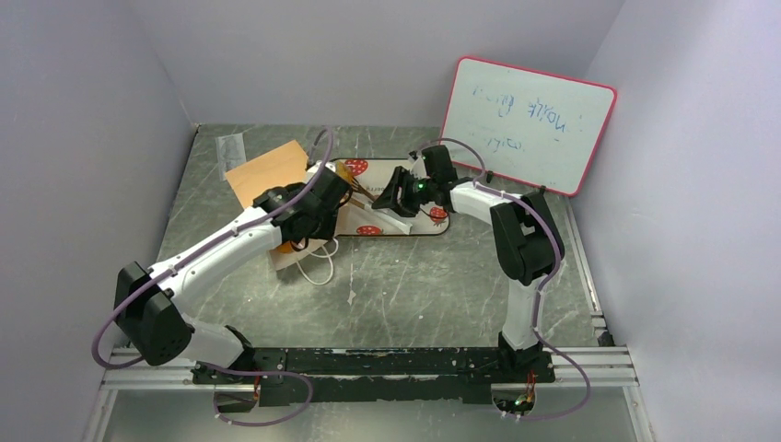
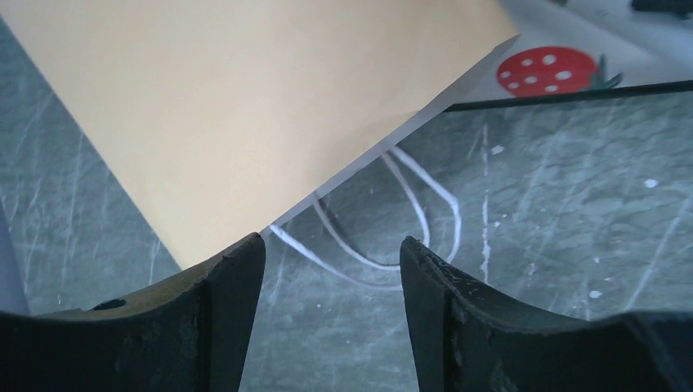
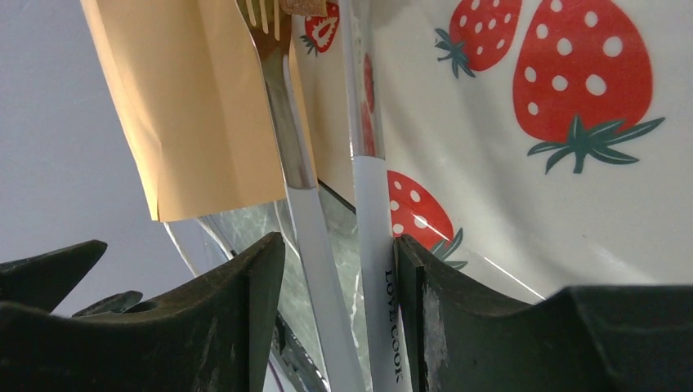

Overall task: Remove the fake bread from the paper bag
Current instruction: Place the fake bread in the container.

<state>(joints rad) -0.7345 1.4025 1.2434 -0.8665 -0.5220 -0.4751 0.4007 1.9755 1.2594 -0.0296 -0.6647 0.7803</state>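
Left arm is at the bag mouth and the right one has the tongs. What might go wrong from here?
1. The tongs sit between the right gripper's fingers with a gap on one side, so they may slip or tilt.
2. The left gripper is open and holds nothing, so the paper bag may slide if the tongs tug inside it.
3. The white cord handles lie loose just beyond it and might snag.

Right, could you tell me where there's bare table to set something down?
Widest bare table is near centre, bordered by the tray's front edge, left arm, right arm and the base rail. A narrow strip runs behind the tray along the back wall. Crowded at left, where bag, left gripper and tray meet; the right gripper holds tongs over the tray.
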